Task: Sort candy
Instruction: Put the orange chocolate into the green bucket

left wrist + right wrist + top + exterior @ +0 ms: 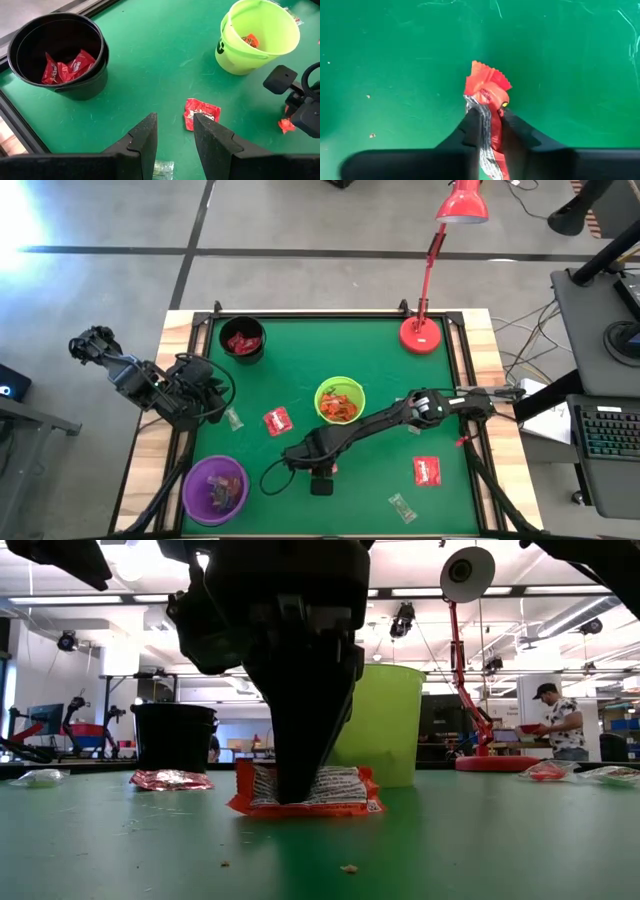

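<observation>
- Your right claw point(491, 120) pinches an orange-red candy point(486, 92) between its fingers, down on the table point(395, 60).
- Your left claw point(175, 132) hangs open near a red packet point(201, 112).

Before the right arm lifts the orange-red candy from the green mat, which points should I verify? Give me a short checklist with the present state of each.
1. Right gripper closed on the orange-red wrapped candy: ok, the fingers pinch its wrapper.
2. Candy still lies on the green table mat: ok, not yet lifted.
3. Lime-green round bowl upright, close to the gripper and open at the top: ok, it already holds orange-red candies.
4. Left gripper out of the way: ok, it is open at the mat's left side, near a flat red packet.
5. Grip firm enough for the lift: cannot tell.
</observation>
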You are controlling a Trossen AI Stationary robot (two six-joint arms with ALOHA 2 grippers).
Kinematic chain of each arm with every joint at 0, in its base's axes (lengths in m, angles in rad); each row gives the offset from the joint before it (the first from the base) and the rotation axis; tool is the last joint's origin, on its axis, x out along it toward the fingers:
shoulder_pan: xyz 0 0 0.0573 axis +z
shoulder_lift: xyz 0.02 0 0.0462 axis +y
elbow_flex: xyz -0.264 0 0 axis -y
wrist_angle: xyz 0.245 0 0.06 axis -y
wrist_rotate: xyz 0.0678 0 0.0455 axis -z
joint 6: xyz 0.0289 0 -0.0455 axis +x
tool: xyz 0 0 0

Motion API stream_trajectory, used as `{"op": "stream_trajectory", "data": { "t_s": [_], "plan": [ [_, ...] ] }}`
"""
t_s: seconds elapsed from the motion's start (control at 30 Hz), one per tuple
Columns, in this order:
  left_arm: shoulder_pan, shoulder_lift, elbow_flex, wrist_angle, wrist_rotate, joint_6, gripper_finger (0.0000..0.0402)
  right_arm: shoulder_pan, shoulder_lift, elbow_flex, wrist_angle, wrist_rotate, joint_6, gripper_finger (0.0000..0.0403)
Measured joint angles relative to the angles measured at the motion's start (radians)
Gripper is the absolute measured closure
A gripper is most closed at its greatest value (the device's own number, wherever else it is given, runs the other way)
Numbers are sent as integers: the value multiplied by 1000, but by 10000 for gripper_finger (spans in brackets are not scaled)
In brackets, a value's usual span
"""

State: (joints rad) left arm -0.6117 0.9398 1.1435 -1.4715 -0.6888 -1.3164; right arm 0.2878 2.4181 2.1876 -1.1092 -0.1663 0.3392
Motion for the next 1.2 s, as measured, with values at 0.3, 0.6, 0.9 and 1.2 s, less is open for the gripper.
{"op": "stream_trajectory", "data": {
  "t_s": [0.3,0.6,0.9,1.2],
  "plan": [
    [0,0,0,-4,0,0,293,-23,2,85,-5,19,-49,384],
    [0,0,-1,-2,60,-1,293,-63,-68,162,1,30,-50,385],
    [0,8,-1,-3,74,0,293,-103,-207,167,-93,212,-62,385],
    [0,8,-2,-3,72,38,293,-186,-261,166,-278,306,-23,385]
  ]
}}
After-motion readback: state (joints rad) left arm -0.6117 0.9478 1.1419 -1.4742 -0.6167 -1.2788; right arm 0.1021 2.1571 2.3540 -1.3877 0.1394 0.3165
